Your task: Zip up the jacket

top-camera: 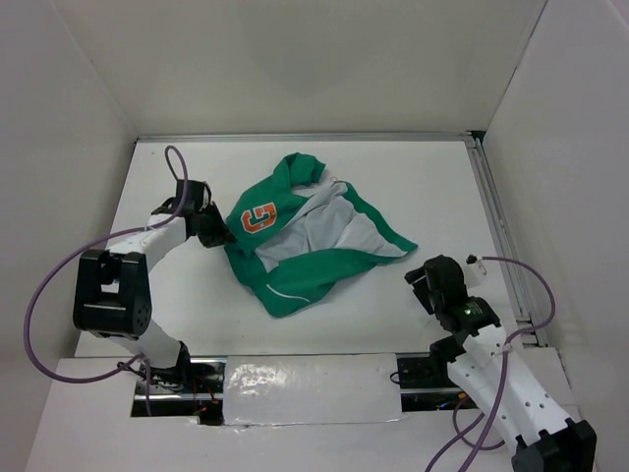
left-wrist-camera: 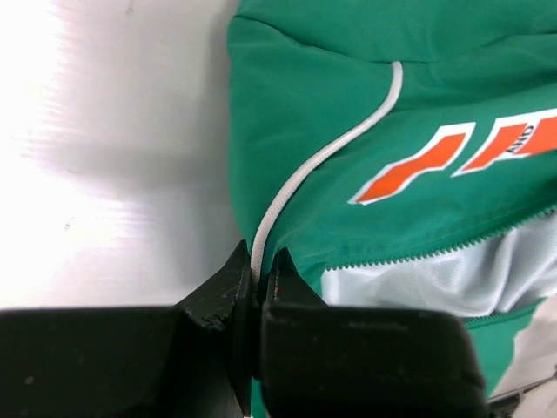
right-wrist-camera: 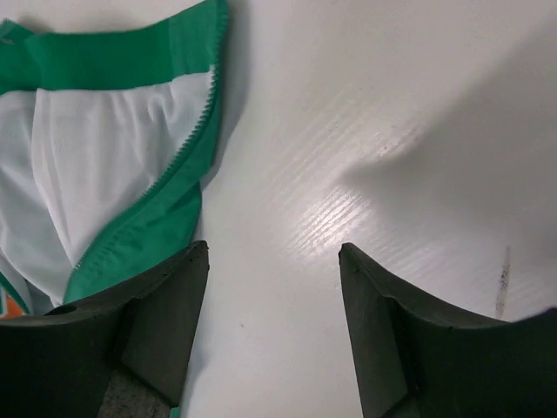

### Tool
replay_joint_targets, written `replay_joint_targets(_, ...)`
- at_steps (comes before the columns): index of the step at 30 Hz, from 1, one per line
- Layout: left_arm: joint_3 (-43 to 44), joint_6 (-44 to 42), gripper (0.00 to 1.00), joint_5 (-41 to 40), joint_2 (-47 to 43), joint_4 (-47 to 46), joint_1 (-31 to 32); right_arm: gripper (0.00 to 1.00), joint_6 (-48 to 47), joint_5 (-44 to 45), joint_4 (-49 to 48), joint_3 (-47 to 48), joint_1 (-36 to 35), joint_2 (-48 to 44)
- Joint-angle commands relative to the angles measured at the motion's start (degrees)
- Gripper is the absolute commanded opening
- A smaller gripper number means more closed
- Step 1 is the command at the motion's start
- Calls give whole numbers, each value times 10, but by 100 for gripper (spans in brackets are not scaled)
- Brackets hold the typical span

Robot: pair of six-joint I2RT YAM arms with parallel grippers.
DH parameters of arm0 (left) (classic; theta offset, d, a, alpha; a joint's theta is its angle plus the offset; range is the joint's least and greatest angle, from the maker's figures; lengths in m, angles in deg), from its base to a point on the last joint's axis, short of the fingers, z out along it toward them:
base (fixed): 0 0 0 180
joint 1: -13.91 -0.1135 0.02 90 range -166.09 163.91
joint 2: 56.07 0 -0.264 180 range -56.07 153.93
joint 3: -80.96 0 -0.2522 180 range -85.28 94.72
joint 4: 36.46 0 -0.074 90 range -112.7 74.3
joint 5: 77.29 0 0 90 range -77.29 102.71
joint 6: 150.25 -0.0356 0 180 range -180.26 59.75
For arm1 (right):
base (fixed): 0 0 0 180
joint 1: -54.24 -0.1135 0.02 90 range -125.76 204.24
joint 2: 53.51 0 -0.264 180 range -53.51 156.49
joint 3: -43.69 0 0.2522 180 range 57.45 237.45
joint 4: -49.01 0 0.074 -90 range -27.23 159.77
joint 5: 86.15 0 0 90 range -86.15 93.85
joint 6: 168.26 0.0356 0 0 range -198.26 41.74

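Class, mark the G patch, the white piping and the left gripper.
G patch (top-camera: 257,218), top external view, centre of the orange letter.
white piping (left-wrist-camera: 322,157), left wrist view, middle of its curve.
left gripper (left-wrist-camera: 258,270), left wrist view, between fingertips pinching the jacket (left-wrist-camera: 305,87).

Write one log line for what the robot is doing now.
jacket: unzipped, open on table | left tool: shut on jacket edge | right tool: open, empty, beside jacket

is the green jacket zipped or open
Open. The small green fabric jacket lies with front panels spread, white lining exposed between separated zipper edges.
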Motion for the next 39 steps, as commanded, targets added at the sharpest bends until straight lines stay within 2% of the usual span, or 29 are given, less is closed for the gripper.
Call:
replay_joint_targets(1, -4, 17, 0, 15, -47, -2, 10, 70, 0, -9, -16, 23, -6, 15)
replay_joint_targets(3, -22, 17, 0, 24, -62, -15, 10, 79, -68, -34, -95, 58, -18, 35)
replay_joint_targets(4, -29, 16, 0, 31, -79, -19, 10, 80, -135, -44, -122, 73, -25, 66)
replay_joint_targets(5, -42, 11, 0, 36, -85, -23, 10, 96, -175, -53, -169, 90, -30, 85)
replay_joint_targets(6, -47, 10, 0, 40, -91, -30, 9, 99, -202, -30, -171, 136, -45, 112)
replay_joint_targets(8, -62, 2, 0, 50, -106, -35, 10, 100, -266, -31, -210, 176, -55, 192)
replay_joint_targets(12, -83, -12, 0, 64, -118, -58, 10, 100, -434, -67, -234, 346, -53, 369)
replay_joint_targets(13, -86, -14, 0, 64, -119, -58, 7, 100, -477, -98, -229, 380, -52, 446)
replay_joint_targets(15, -83, -17, 0, 58, -117, -49, 0, 100, -541, -71, -229, 475, -35, 555)
replay_joint_targets(16, -82, -19, 0, 59, -117, -47, -3, 100, -570, -132, -200, 514, -25, 594)
replay_joint_targets(17, -82, -17, 0, 62, -116, -47, -5, 99, -593, -160, -182, 585, -12, 623)
replay_joint_targets(18, -84, -16, 0, 68, -115, -48, -8, 99, -617, -184, -168, 616, -4, 684)
replay_joint_targets(19, -84, -15, 0, 74, -114, -53, -8, 99, -632, -252, -129, 652, 11, 714)
replay_joint_targets(23, -81, -12, 0, 79, -107, -57, -9, 99, -654, -294, -9, 858, 23, 856)
replay_joint_targets(26, -72, -15, 0, 74, -95, -56, -11, 99, -667, -293, 26, 911, 19, 948)
replay_joint_targets(30, -61, -22, 0, 65, -89, -54, -13, 98, -707, -327, 55, 954, 9, 1005)
replay_joint_targets(34, -44, -27, 0, 60, -81, -54, -15, 97, -702, -327, 63, 966, -3, 1036)
replay_joint_targets(36, -30, -35, 0, 57, -71, -57, -17, 91, -699, -314, 80, 1001, -8, 1054)
replay_joint_targets(37, -24, -34, 0, 55, -70, -58, -18, 84, -687, -307, 80, 1009, -10, 1068)
replay_joint_targets(38, -11, -36, 0, 56, -62, -60, -19, 64, -681, -303, 81, 1018, -11, 1073)
replay_joint_targets(39, -2, -40, 0, 55, -60, -60, -19, 36, -677, -313, 81, 1032, -11, 1076)
